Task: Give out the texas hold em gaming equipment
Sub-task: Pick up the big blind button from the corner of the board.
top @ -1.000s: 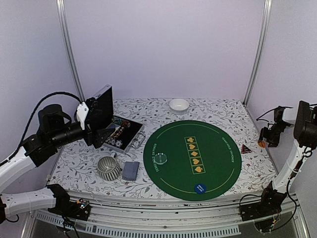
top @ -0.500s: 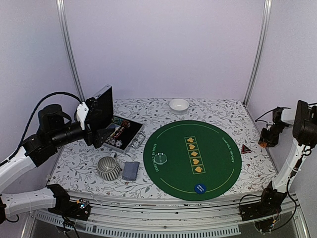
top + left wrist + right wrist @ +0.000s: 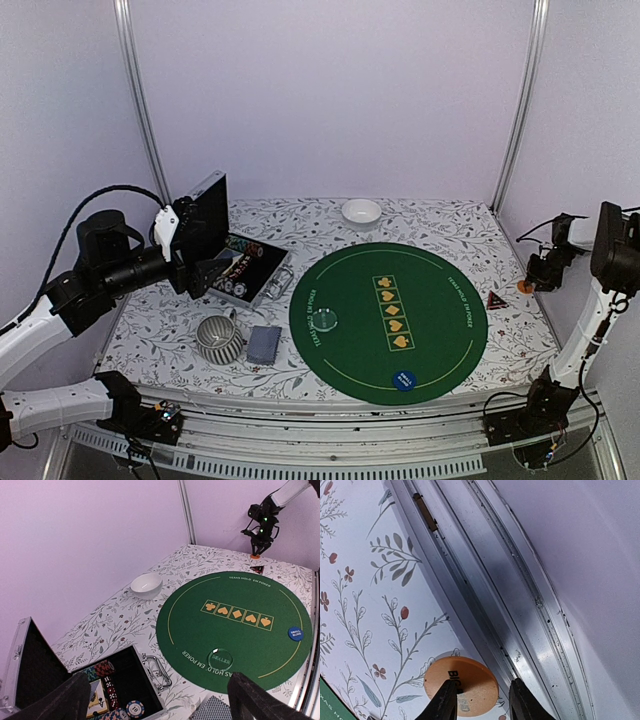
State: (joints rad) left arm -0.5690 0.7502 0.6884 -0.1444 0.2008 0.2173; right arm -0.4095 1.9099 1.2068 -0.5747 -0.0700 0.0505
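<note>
Right wrist: right gripper (image 3: 482, 705) straddles orange chip (image 3: 461, 685) marked BIG at table (image 3: 360, 580) edge, grasp unclear; left gripper (image 3: 159, 680) spread wide, empty.

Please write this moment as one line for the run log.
left gripper: open, by open case | right gripper: fingers apart, above orange chip

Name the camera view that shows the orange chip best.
Right wrist: the orange chip sits large and close at the bottom, its lettering partly readable. Top external shows it only as an orange dot at far right; left wrist, as a distant speck.
</note>
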